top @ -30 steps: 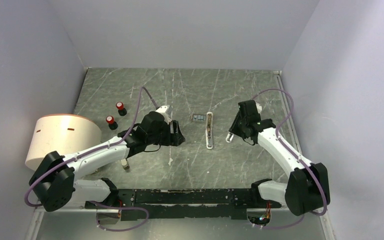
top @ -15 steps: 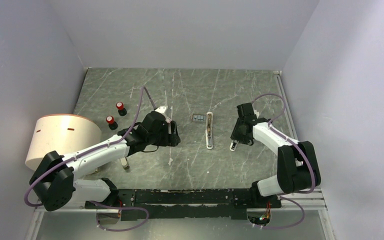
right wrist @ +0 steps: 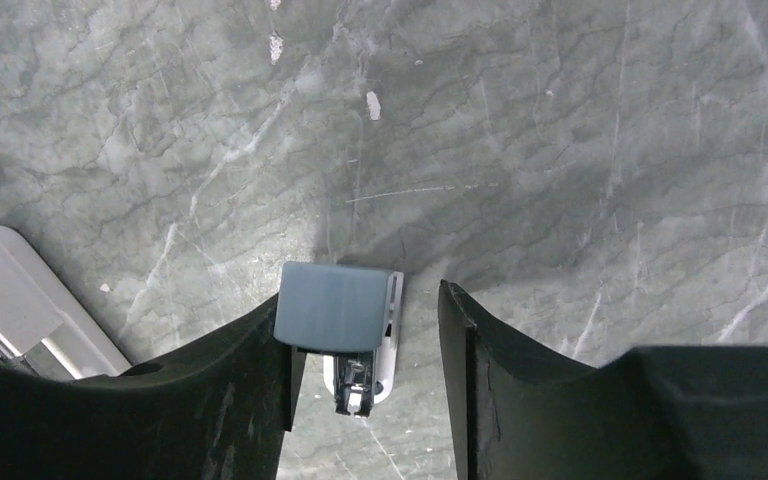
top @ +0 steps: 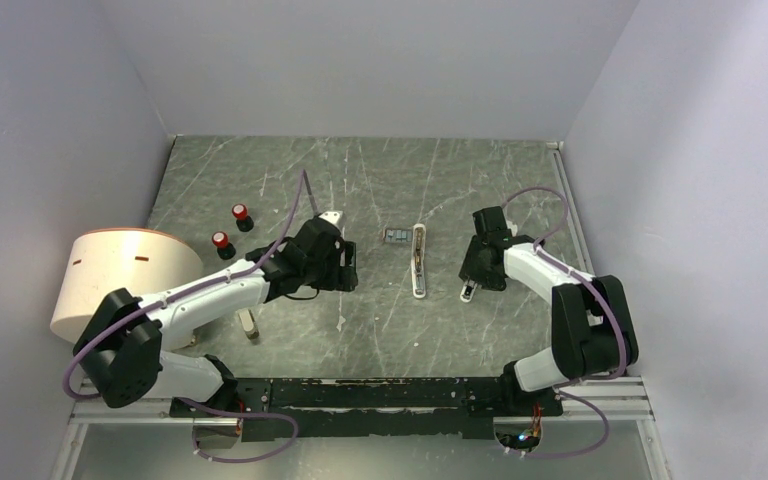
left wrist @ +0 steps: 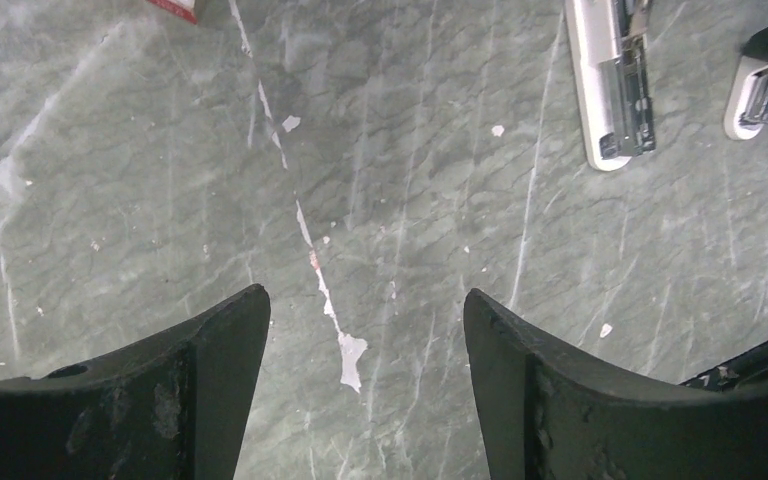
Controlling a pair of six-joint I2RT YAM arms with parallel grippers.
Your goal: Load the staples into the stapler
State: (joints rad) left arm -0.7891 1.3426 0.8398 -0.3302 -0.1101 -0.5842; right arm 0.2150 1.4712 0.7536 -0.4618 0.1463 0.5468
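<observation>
Both hands stood released, the right hand [right wrist: 362,298] straddling a small light-blue stapler [right wrist: 335,305]; the staples [top: 396,236] lay on the counter [top: 360,180] between it and the left hand [left wrist: 365,312]

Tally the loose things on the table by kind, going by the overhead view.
Staplers: 3 (long white stapler, light-blue stapler, beige stapler)
Staple block: 1
Red-capped items: 2
Large round tub: 1
Total: 7

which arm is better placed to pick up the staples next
Left. The left gripper is open and empty, nearer the staples. The right gripper straddles the light-blue stapler, and the long white stapler lies between it and the staples.
</observation>
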